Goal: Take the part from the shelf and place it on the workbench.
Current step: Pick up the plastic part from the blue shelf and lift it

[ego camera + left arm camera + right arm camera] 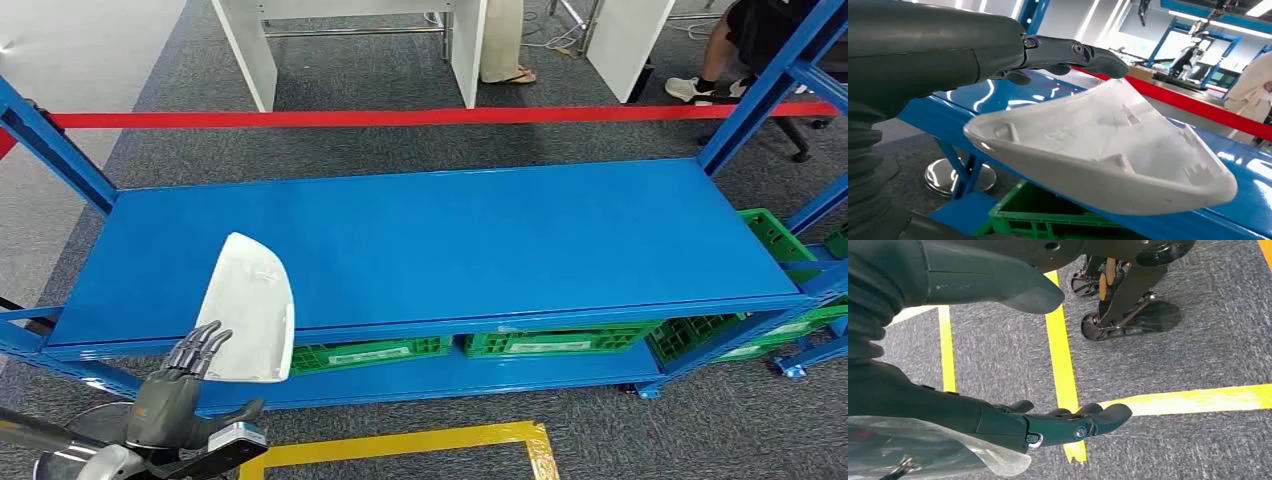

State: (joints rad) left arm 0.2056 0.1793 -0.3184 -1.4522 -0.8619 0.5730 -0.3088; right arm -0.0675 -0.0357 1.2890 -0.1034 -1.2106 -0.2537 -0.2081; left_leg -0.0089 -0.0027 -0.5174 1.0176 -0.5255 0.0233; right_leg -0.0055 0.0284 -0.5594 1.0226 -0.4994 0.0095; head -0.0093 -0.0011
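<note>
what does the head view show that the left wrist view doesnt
Head view alone: the whole blue shelf top, the red tape line running full width, yellow floor tape, and a person's sandalled foot.

Left wrist view alone: the white part's ribbed hollow inside.

Both: the left hand open at the white part over the shelf's front edge, with green crates below.

The right hand (998,390) hangs empty, fingers apart, over grey carpet (1198,340) crossed by yellow tape lines (1063,360)
</note>
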